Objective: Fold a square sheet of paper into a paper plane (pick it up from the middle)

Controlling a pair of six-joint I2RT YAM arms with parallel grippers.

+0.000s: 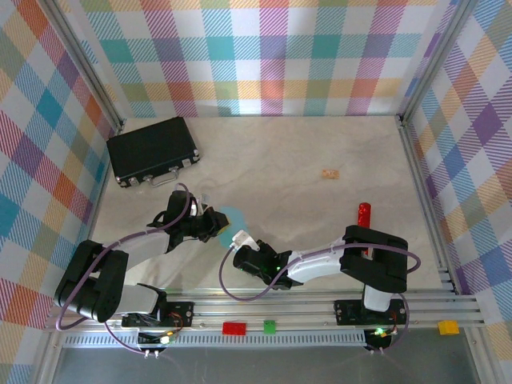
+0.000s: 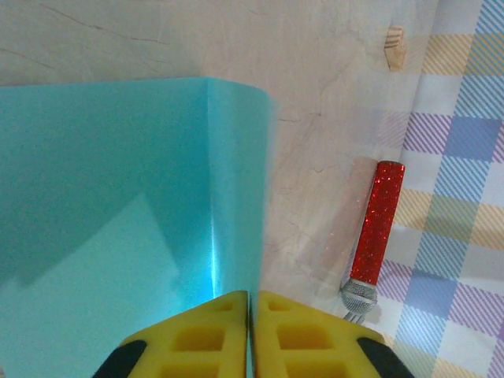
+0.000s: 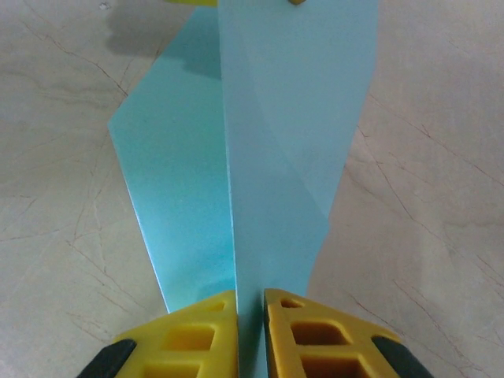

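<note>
The square sheet of paper (image 1: 229, 218) was found in the near-centre area of the table (image 1: 320, 144), between the two arms and gripped from both sides. The left gripper (image 2: 250, 305) had its jaws together on one edge of the sheet. The right gripper (image 3: 250, 305) was likewise clamped on the sheet, a thin layer passing up between its yellow fingers (image 3: 201, 331).

Condition of the work: the sheet was no longer flat. In the left wrist view a straight crease ran up from the jaws, with a paler angled flap beside it. In the right wrist view one layer stood upright over another that spread to a point at the left. I judged this to be an early fold, probably the centre crease or a first corner fold. Which one could not be determined.

Outstanding: no slim dart, pointed nose or layered wings were evident, so the greater part of the folding was assessed as not yet done.

The red toy microphone, tan scrap (image 1: 329, 173) and black case (image 1: 152, 150) lay well apart from the sheet.
</note>
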